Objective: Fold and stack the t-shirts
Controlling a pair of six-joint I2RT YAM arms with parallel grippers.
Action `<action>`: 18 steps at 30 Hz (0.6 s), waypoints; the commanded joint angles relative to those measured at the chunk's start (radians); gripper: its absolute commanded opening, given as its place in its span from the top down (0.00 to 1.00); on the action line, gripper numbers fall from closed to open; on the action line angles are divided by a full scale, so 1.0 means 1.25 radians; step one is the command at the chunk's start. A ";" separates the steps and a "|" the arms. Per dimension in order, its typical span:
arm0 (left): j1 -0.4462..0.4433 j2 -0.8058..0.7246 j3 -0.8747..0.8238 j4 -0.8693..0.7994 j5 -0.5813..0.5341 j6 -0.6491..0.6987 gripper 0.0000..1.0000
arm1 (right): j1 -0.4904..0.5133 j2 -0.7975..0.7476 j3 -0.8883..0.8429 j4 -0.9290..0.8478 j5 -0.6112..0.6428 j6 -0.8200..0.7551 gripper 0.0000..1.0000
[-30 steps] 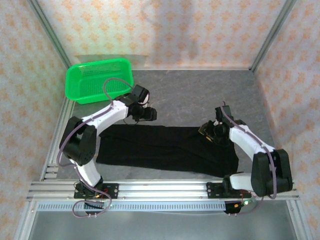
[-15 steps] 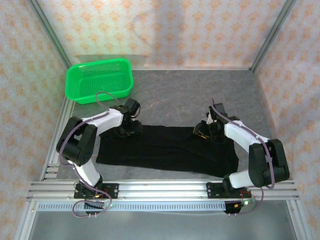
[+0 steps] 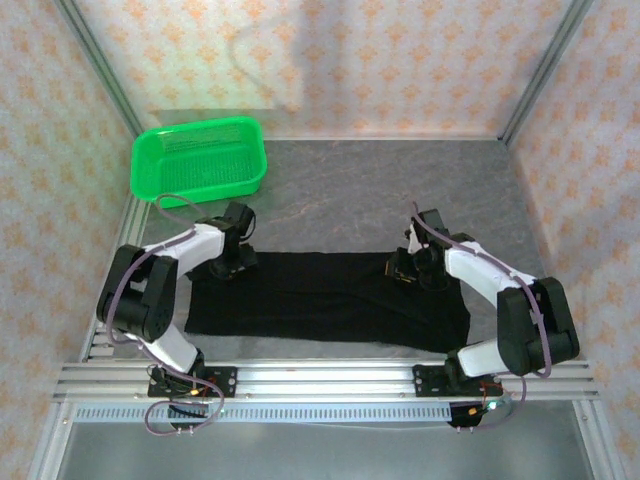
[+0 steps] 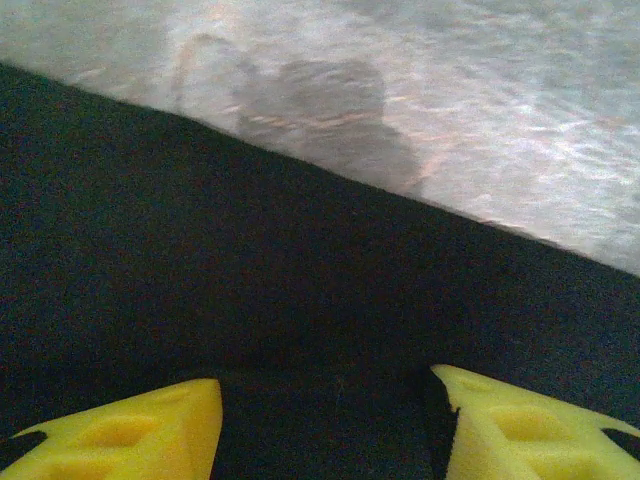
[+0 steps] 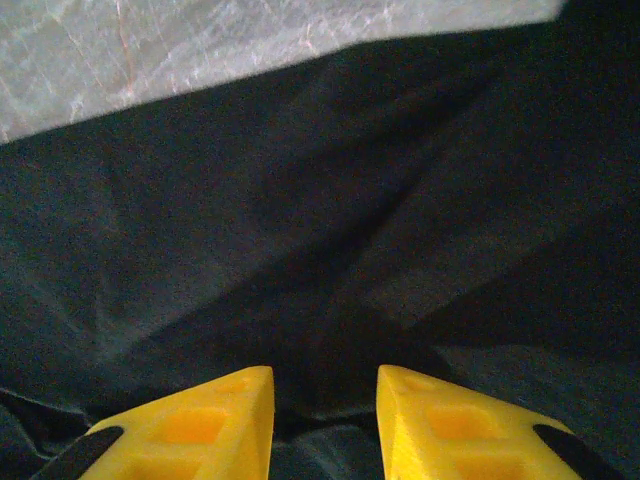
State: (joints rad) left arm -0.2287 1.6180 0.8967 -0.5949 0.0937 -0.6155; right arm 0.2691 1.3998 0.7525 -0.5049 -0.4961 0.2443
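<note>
Spread flat as a long black band across the lower middle of the top view: the t-shirt (image 3: 330, 300), on the grey table (image 3: 340, 190), well apart from the green basket (image 3: 150, 170) at the upper left. Only one garment to make out, and no stack yet.

At the upper left corner of the cloth, the left gripper (image 3: 234, 264), low over the far hem. In its wrist view, yellow fingers (image 4: 150, 430) wide apart, with black cloth between and beneath, nothing clamped.

At the upper right part of the cloth, the right gripper (image 3: 405, 268). In its wrist view, fingers (image 5: 200, 430) apart too, by a narrower gap, over a soft wrinkle, not closed on it as far as can be seen.

Judged as light, thin and limp: no stiffness at all, so sure to sag wherever not supported. Not fragile. Probably a little clingy on the table rather than slippery.

Best to take hold at the far hem, near both corners, with both grippers at the same time, to keep the edge straight. Better to press one finger to the table and slide under the hem, because of the small bite offered by flat cloth. Possible trouble: catching one layer only, or dragging the whole garment instead of folding it.
</note>
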 commanded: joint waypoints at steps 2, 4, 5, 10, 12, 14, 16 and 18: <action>0.011 -0.061 -0.034 -0.033 -0.056 -0.057 0.43 | 0.014 -0.001 0.014 -0.028 0.027 -0.032 0.70; 0.010 -0.082 -0.047 -0.018 -0.047 -0.065 0.41 | 0.017 -0.012 0.006 -0.021 0.020 -0.033 0.70; 0.011 -0.088 -0.051 -0.013 -0.040 -0.070 0.41 | 0.017 -0.014 0.003 -0.015 0.014 -0.034 0.70; 0.010 -0.106 -0.054 -0.009 -0.031 -0.079 0.40 | 0.027 -0.002 0.009 0.008 0.002 -0.039 0.70; 0.012 -0.129 -0.053 -0.011 -0.033 -0.086 0.39 | 0.041 0.013 0.024 0.005 0.017 -0.043 0.70; 0.014 -0.162 -0.049 -0.010 -0.033 -0.089 0.38 | 0.047 0.037 0.034 0.007 0.017 -0.048 0.70; 0.016 -0.203 -0.036 -0.017 -0.041 -0.086 0.36 | 0.053 0.055 0.042 0.012 0.017 -0.053 0.70; 0.021 -0.233 -0.016 -0.036 -0.055 -0.077 0.33 | 0.060 0.064 0.048 0.012 0.018 -0.057 0.70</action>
State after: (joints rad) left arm -0.2195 1.3849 0.8433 -0.6003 0.0696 -0.7078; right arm 0.3321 1.4654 0.7845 -0.4995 -0.4934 0.2005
